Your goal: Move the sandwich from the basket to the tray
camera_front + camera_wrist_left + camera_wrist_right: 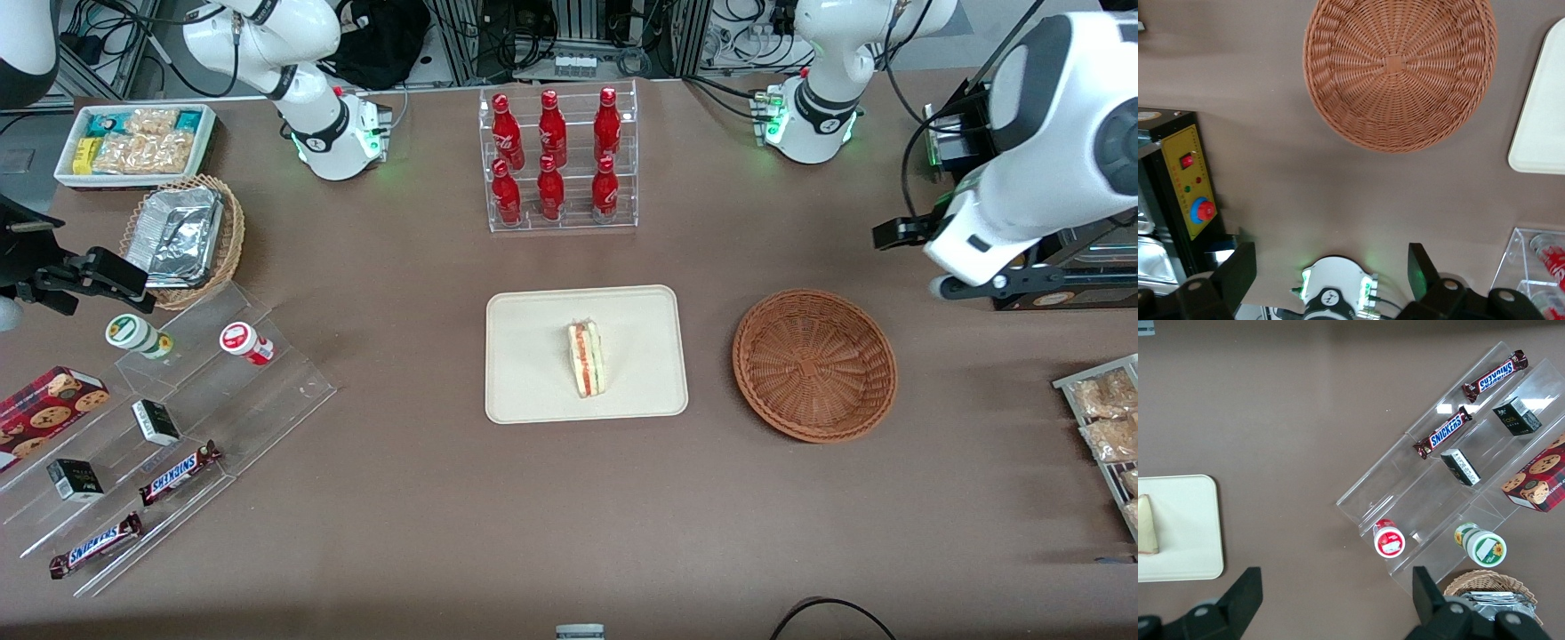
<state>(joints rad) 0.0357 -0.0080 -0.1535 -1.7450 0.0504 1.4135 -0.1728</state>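
The sandwich (586, 359) lies near the middle of the tray (533, 391). The basket (814, 364) sits beside it. The gripper (1331, 270) hangs released above the table, fingers spread.

A sandwich (586, 358) stands on edge near the middle of the cream tray (533, 391), its red, white and green filling facing up. Beside the tray, toward the working arm's end of the brown table (427, 533), the wicker basket (814, 364) sits with nothing in it. The left arm's gripper (902, 233) hangs above the table farther from the camera than the basket, well apart from it. A clear rack of red bottles (556, 160) stands farther back than the tray.
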